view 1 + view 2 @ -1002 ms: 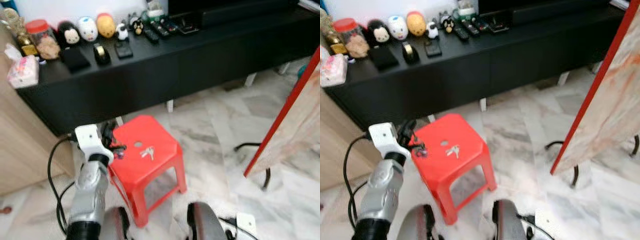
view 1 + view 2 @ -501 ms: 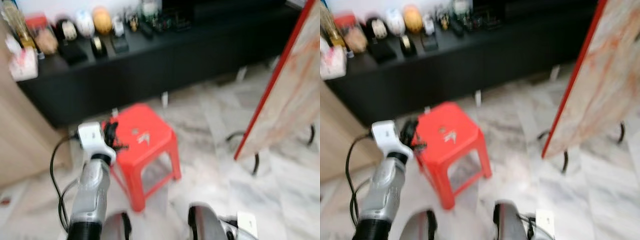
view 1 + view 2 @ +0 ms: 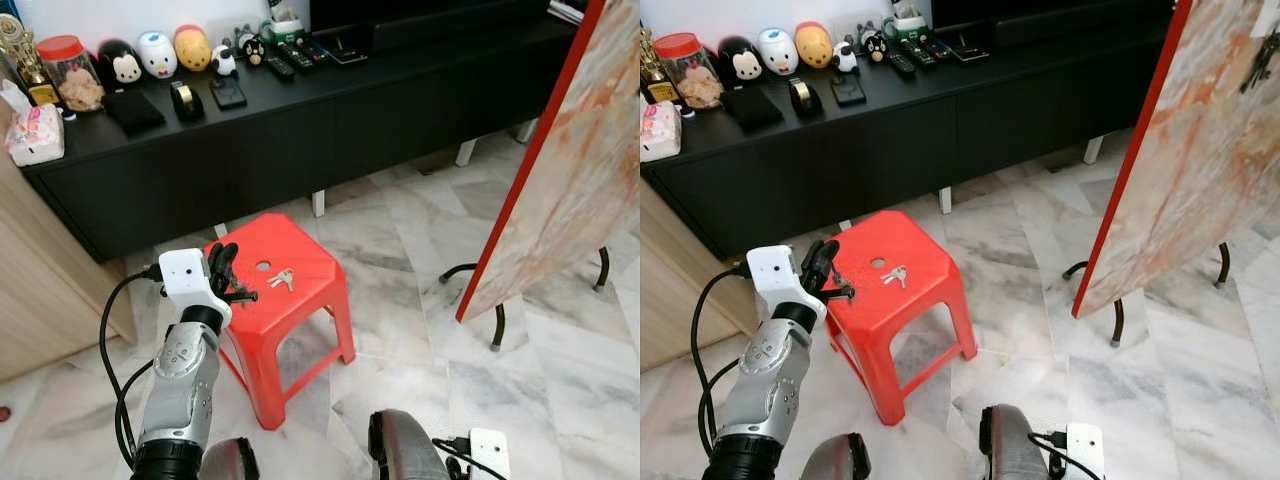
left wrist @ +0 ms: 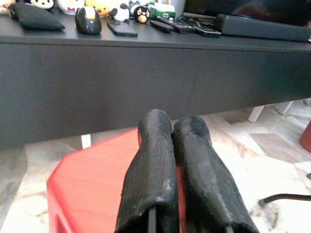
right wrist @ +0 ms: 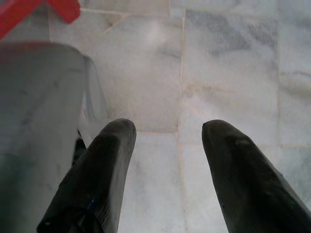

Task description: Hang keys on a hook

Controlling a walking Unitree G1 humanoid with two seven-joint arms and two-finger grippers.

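Observation:
A small bunch of silver keys (image 3: 281,279) lies on top of a red plastic stool (image 3: 300,300), beside the hole in its middle. My left gripper (image 3: 222,268) is raised at the stool's left edge, a short way left of the keys, fingers pressed together and holding nothing. In the left wrist view the shut fingers (image 4: 155,160) point over the red seat toward the black cabinet. My right gripper (image 5: 167,141) hangs low over the marble floor, open and empty. A small bunch of dark keys hangs high on the red-edged board (image 3: 1200,150) at the right.
A long black TV cabinet (image 3: 300,120) behind the stool carries figurines, a jar and remote controls. A wooden cabinet (image 3: 40,290) stands at the left. The board rests on a black metal stand (image 3: 495,320). A black cable (image 3: 110,340) loops from my left arm.
The whole picture has shifted and sharpened: the camera moved, so the stool looks smaller and farther and more of the board shows. The keys still lie on the stool.

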